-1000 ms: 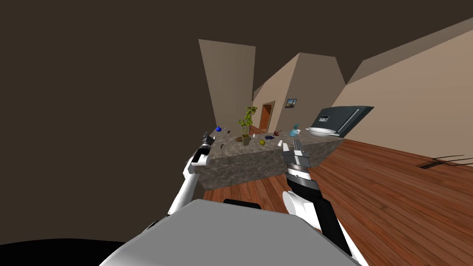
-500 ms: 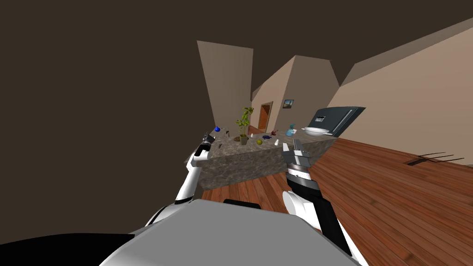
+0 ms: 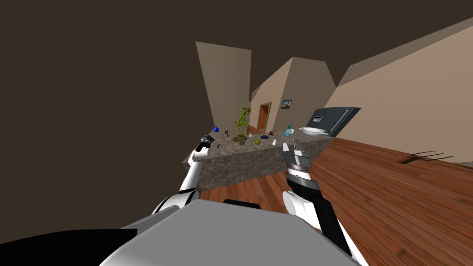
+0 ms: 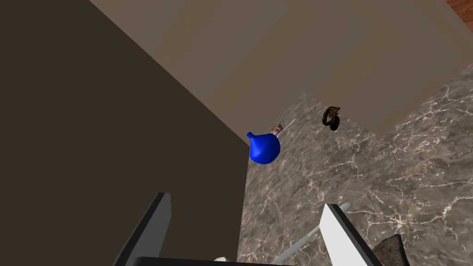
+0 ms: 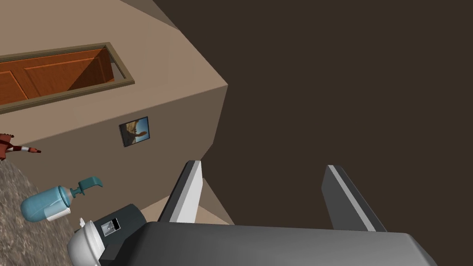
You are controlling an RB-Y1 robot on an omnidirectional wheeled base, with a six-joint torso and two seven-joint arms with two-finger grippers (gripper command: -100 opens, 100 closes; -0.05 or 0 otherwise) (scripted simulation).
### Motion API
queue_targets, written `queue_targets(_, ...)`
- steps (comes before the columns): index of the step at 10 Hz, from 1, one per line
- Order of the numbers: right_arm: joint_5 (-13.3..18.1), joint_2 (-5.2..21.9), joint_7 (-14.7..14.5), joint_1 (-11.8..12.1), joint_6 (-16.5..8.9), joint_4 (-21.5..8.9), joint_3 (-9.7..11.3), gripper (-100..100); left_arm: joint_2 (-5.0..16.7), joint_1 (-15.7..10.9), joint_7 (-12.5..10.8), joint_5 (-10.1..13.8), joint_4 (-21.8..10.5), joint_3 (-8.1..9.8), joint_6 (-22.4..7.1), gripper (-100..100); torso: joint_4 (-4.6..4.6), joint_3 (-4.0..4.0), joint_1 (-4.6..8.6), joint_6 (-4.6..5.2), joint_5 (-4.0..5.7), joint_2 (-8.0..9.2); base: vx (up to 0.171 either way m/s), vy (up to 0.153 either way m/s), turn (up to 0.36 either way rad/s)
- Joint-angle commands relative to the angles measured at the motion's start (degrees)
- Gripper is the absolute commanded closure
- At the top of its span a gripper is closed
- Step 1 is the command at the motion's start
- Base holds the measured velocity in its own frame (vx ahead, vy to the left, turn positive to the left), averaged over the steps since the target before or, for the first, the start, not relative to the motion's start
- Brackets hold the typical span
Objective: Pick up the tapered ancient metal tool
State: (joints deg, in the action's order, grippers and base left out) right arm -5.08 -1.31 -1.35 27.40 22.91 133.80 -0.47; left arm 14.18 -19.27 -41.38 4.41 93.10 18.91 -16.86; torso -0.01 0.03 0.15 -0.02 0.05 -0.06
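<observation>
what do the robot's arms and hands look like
Left arm: white shell, dark joint near the wrist. Right arm: white and black, with a grey ribbed wrist band. The left hand and right hand are each a dark box with two thin light grey blade fingers.

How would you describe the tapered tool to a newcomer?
On the marbled brown counter, near the corner with the blue flask, hovers my open left gripper. The tool is the slim pale grey rod between its jaws, unlike the dark rusty chunk beside it.

Left gripper over marble counter corner; right gripper before counter, fingers apart.
</observation>
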Motion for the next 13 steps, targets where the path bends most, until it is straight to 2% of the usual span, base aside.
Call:
queue_targets(1,0.0,0.0,0.0,0.0,0.0,0.0,0.0,0,0.3,-0.7,-0.4,0.1,-0.7,0.22,-2.0,-100,0.00,0.00,0.00,0.00,0.00,0.00,0.004,-0.021,0.000)
queue_targets(2,0.0,0.0,0.0,0.0,0.0,0.0,0.0,0,1.0,-3.3,-2.4,0.1,-3.5,1.53,-4.1,-100,0.01,-0.02,-0.09,-0.02,-0.02,0.03,0.015,-0.034,-0.022)
queue_targets(3,0.0,0.0,0.0,0.0,0.0,0.0,0.0,0,1.0,-3.3,-2.4,0.1,-4.2,1.53,-5.2,-100,0.01,0.00,-0.07,0.00,-0.02,0.00,0.020,-0.039,-0.011)
queue_targets(4,0.0,0.0,0.0,0.0,0.0,0.0,0.0,0,1.8,-5.9,-4.4,0.1,-6.3,2.83,-7.5,-100,-0.01,0.01,-0.05,-0.01,-0.02,-0.01,0.039,-0.053,-0.013)
queue_targets(5,0.0,0.0,0.0,0.0,0.0,0.0,0.0,0,1.8,-5.9,-4.4,0.1,-7.7,2.83,-8.4,-100,-0.01,0.04,-0.01,-0.01,0.00,-0.08,0.037,-0.043,-0.005)
queue_targets(6,0.0,0.0,0.0,0.0,0.0,0.0,0.0,0,1.8,-5.9,-4.4,0.1,-7.7,2.83,-8.4,-100,-0.03,0.05,-0.03,-0.01,-0.02,-0.07,0.013,-0.019,0.001)
queue_targets(7,0.0,0.0,0.0,0.0,0.0,0.0,0.0,0,2.7,-8.5,-6.3,0.1,-9.8,4.14,-11.4,-100,-0.01,0.01,-0.11,-0.02,-0.03,-0.01,0.037,-0.032,-0.012)
queue_targets(8,0.0,0.0,0.0,0.0,0.0,0.0,0.0,0,2.7,-8.5,-6.3,0.1,-11.4,4.14,-11.6,-100,-0.01,0.04,-0.09,-0.01,-0.02,-0.07,0.041,-0.030,-0.004)
queue_targets(9,0.0,0.0,0.0,0.0,0.0,0.0,0.0,0,3.6,-10.9,-8.2,0.1,-13.7,5.44,-13.6,-100,-0.03,0.05,-0.10,-0.02,-0.03,-0.09,0.052,-0.036,-0.001)
queue_targets(10,0.0,0.0,0.0,0.0,0.0,0.0,0.0,0,3.6,-10.9,-8.2,0.1,-15.0,5.44,-14.8,-100,-0.03,0.07,-0.07,-0.01,-0.02,-0.13,0.053,-0.033,-0.002)
queue_targets(11,0.0,0.0,0.0,0.0,0.0,0.0,0.0,0,4.6,-13.2,-10.0,0.1,-16.6,6.72,-16.8,-100,-0.04,0.08,-0.09,-0.02,-0.03,-0.13,0.077,-0.050,0.004)
queue_targets(12,0.0,0.0,0.0,0.0,0.0,0.0,0.0,0,4.6,-13.3,-10.0,0.1,-18.4,6.72,-17.8,-100,-0.04,0.12,-0.02,-0.01,-0.01,-0.21,0.069,-0.037,0.003)
queue_targets(13,0.0,0.0,0.0,0.0,0.0,0.0,0.0,0,4.6,-13.3,-10.0,0.1,-18.7,6.72,-17.8,-100,-0.06,0.12,-0.06,-0.02,-0.02,-0.20,0.026,-0.009,0.002)
